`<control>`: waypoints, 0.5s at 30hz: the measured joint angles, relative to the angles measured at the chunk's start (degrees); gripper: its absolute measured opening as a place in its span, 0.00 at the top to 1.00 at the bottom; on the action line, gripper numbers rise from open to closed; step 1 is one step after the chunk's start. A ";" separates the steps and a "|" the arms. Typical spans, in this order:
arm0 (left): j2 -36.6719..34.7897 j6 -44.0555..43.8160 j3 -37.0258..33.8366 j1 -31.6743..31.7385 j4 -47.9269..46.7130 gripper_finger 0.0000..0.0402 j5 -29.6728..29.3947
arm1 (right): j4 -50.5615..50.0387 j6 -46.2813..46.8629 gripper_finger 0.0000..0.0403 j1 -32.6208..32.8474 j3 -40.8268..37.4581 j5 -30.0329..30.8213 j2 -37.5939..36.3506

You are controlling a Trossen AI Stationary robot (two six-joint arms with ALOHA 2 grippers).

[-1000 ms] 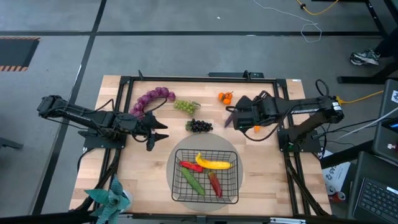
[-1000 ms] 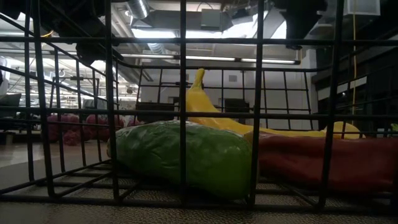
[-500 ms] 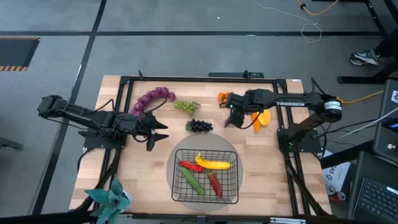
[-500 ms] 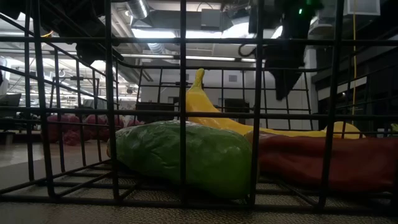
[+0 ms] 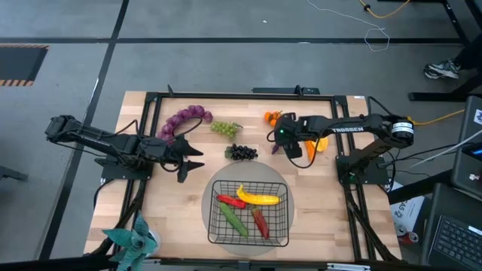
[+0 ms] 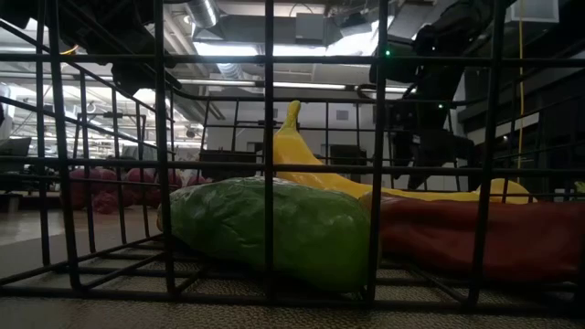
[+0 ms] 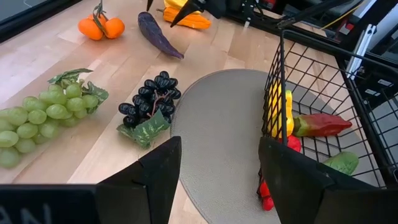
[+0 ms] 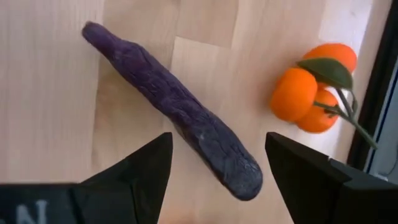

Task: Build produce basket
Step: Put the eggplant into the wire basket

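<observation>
Hovering over the far right of the desk (image 5: 173,203), the right tool (image 5: 290,143) has its fingers spread wide and empty, directly above the purple eggplant (image 8: 180,109). The eggplant lies flat and slantwise between the fingers, with tangerines (image 8: 317,78) just beside it. The basket (image 5: 250,213), nearer, holds a banana (image 5: 260,198). The left tool (image 5: 190,158) waits open at left, farther off.

**Q:** Which background items appear in the overhead view?

**A:** A light wooden tabletop (image 5: 181,203); a round grey mat (image 5: 277,177) lying on it; a teal leafy plant (image 5: 129,242) at its near left corner.

**Q:** And beyond the tabletop?

**A:** Grey floor (image 5: 226,64), a yellow cable (image 5: 392,9), a shoe (image 5: 443,70), and ceiling lights (image 6: 274,87) in the low view.
</observation>
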 joint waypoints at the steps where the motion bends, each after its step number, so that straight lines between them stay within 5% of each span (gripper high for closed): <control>1: -0.02 0.00 0.00 0.02 0.01 0.48 -0.12 | 0.03 -0.62 0.36 0.00 -0.01 -0.33 0.00; 11: 0.00 -0.02 0.00 0.00 0.01 0.48 -0.48 | 3.46 -2.11 0.36 -1.25 -0.06 -5.31 3.33; 15: 0.00 -0.02 0.00 0.00 0.00 0.48 -0.48 | 5.13 -2.34 0.36 -1.29 -0.08 -1.62 7.64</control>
